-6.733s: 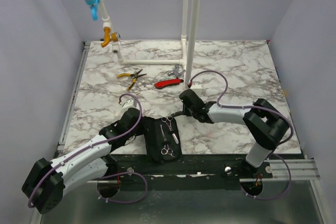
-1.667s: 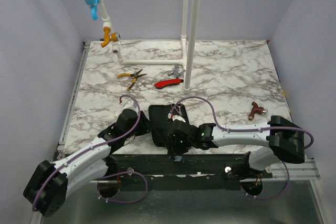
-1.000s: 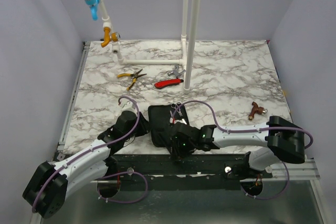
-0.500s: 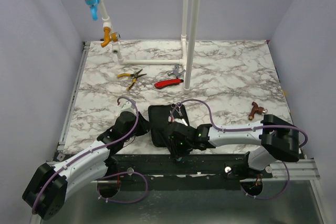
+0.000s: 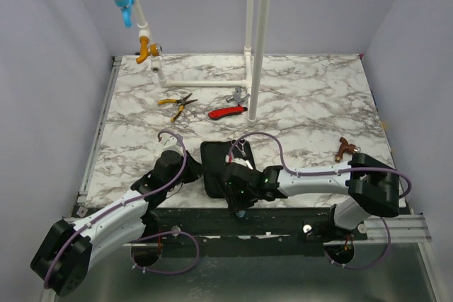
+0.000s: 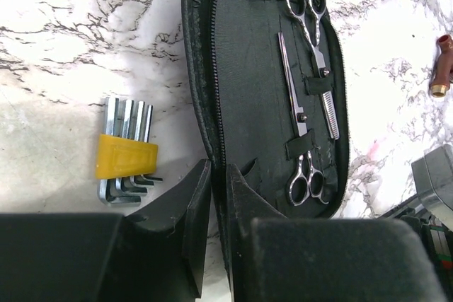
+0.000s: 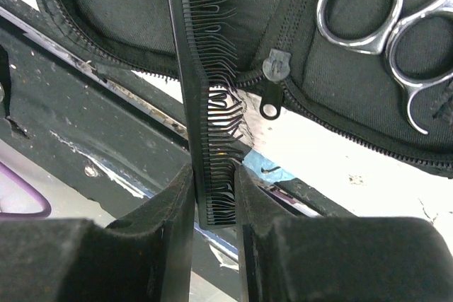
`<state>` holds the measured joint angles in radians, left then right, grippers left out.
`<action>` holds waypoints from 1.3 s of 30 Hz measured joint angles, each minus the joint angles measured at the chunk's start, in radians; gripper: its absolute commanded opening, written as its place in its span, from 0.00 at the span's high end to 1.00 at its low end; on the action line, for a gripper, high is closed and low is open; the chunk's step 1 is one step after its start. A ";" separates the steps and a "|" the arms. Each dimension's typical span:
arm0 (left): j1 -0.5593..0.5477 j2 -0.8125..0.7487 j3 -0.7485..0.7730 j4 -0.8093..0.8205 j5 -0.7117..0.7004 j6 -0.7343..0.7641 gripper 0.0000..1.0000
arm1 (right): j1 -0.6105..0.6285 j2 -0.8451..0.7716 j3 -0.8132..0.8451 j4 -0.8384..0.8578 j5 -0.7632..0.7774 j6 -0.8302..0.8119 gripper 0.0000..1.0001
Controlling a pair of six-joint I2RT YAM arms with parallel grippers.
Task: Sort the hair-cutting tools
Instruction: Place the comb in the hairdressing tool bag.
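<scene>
From above, the open black case (image 5: 212, 164) lies at 6 o'clock on the marble tabletop (image 5: 318, 104), by its near edge. My left gripper (image 5: 192, 172) sits at the case's 9 o'clock side, and my right gripper (image 5: 236, 196) at its 5 o'clock corner. Toward 12 o'clock, well apart from the case, lie yellow-handled pliers (image 5: 177, 102) and a red-handled tool (image 5: 226, 112). A small brown piece (image 5: 345, 148) lies out at 3 o'clock.

At my left wrist, the case's zippered edge runs down into the narrow gap between my fingers (image 6: 198, 217). I cannot tell whether they pinch it. Two pairs of silver scissors (image 6: 298, 104) lie side by side under straps inside the case, one with its rings toward 12 o'clock, the other toward 6. A hex key set (image 6: 126, 159) in a yellow holder rests on the tabletop at 9 o'clock, beside the case but apart from it.

At my right wrist, my gripper is clamped on the near end of the black comb (image 7: 205, 139). The comb runs toward 12 o'clock across the case's zipper rim, teeth on its 3 o'clock side, several bent. The zipper pull (image 7: 271, 68) hangs just beside the teeth. Scissor rings show at 2 o'clock, inside the case.
</scene>
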<state>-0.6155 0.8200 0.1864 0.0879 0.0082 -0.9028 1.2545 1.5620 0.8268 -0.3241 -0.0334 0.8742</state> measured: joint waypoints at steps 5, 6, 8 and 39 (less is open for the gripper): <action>0.001 0.012 -0.010 0.029 0.002 -0.005 0.90 | -0.012 0.029 0.037 -0.014 0.002 -0.001 0.84; 0.002 0.013 -0.013 0.037 0.002 -0.006 0.91 | -0.014 0.034 0.041 -0.014 0.002 -0.001 0.84; 0.002 0.014 -0.021 0.048 0.004 -0.008 0.93 | -0.021 0.041 0.048 -0.015 0.002 -0.003 0.85; 0.006 0.035 -0.037 0.106 0.014 -0.026 1.00 | -0.065 0.162 0.187 -0.052 0.027 -0.037 0.82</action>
<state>-0.6094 0.8551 0.1490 0.1944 0.0227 -0.9287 1.1896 1.7241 1.0134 -0.3759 -0.0067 0.8371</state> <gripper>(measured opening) 0.033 0.251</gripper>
